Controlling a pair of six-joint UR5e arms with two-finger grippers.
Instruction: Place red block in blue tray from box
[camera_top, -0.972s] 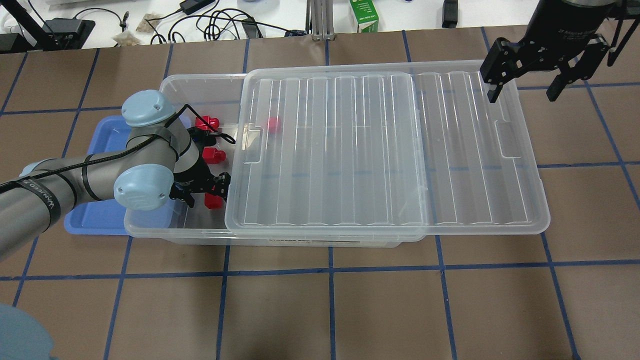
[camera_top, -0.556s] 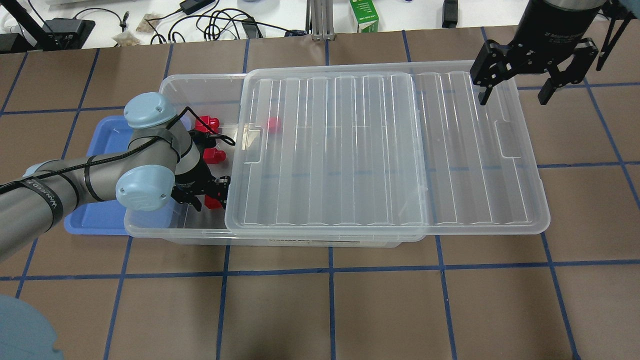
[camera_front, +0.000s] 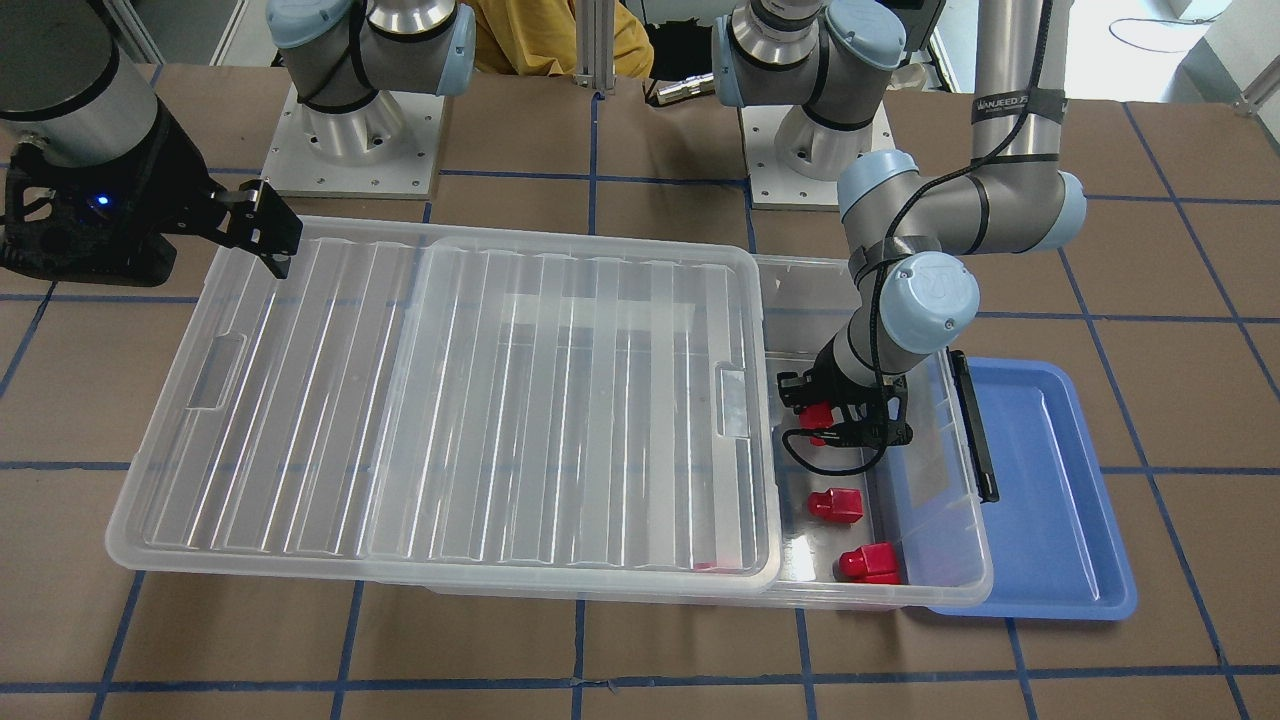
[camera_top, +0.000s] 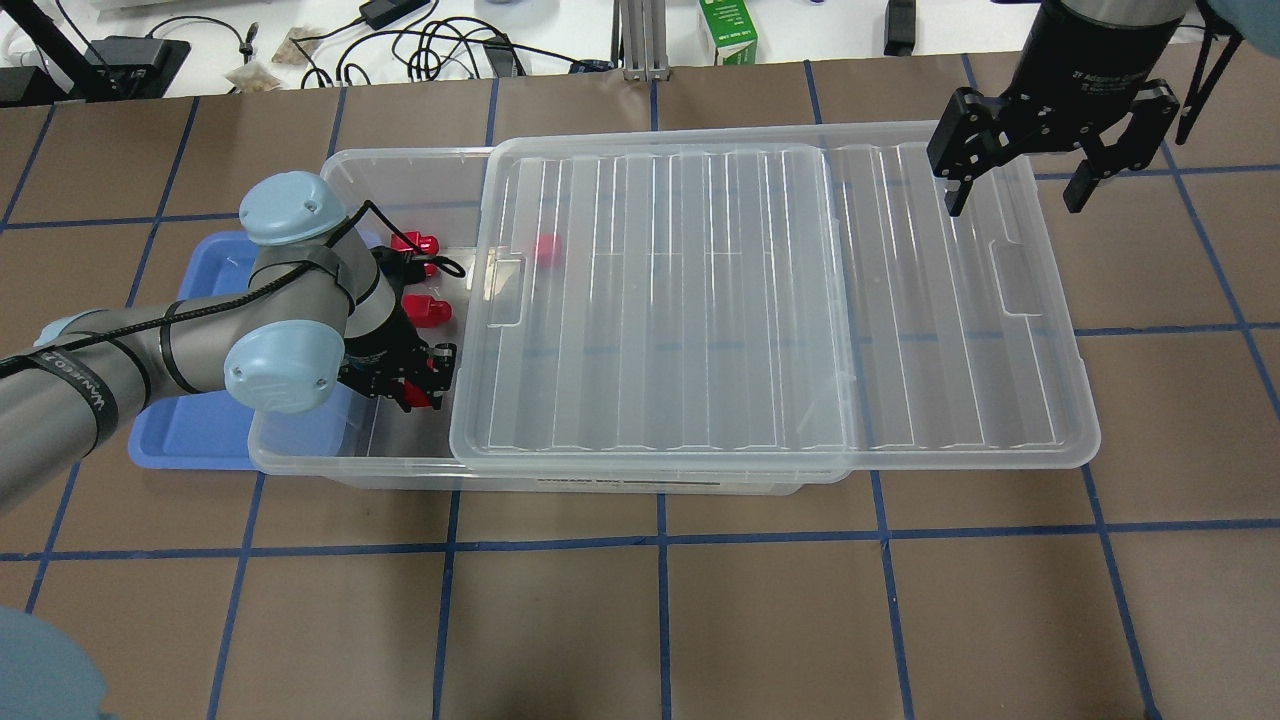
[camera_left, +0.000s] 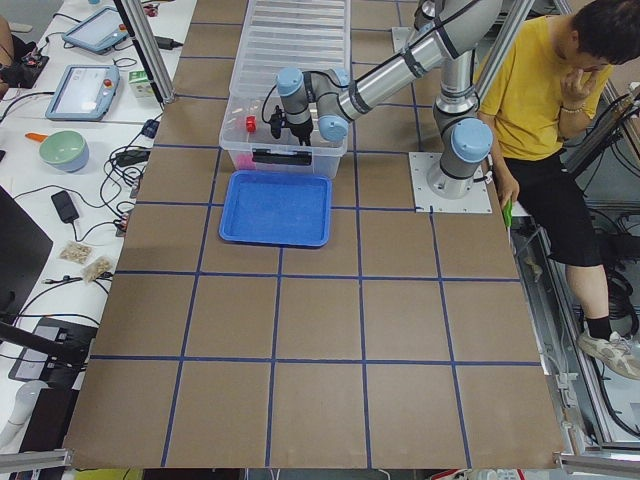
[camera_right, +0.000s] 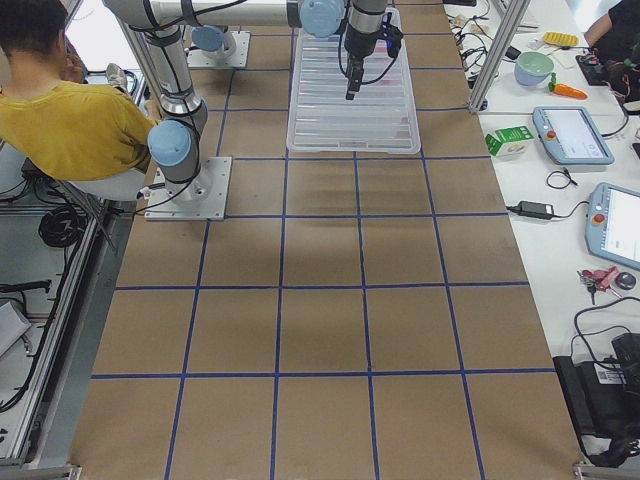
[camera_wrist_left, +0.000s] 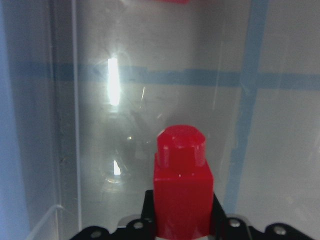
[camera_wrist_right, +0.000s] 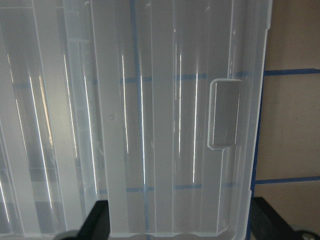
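Observation:
My left gripper (camera_top: 425, 378) reaches into the uncovered end of the clear box (camera_top: 400, 162) and is shut on a red block (camera_wrist_left: 182, 185), low over the box floor; it also shows in the front view (camera_front: 828, 418). Two more red blocks (camera_top: 430, 312) (camera_top: 415, 242) lie loose in the box. Another red block (camera_top: 547, 248) shows blurred under the ribbed lid (camera_top: 760, 300), which is slid aside. The blue tray (camera_top: 190, 432) lies against the box's left end and holds nothing. My right gripper (camera_top: 1010, 195) is open and empty above the lid's far right corner.
The box's black latch (camera_front: 975, 430) faces the tray (camera_front: 1040, 500). The lid (camera_front: 450, 400) overhangs the box on the right arm's side. A green carton (camera_top: 728, 30) and cables lie beyond the table's far edge. A person in yellow (camera_left: 540, 90) sits by the robot's bases.
My left gripper's fingers have closed in on the red block they stood around. My right gripper has drifted left and a little toward the near edge, still open.

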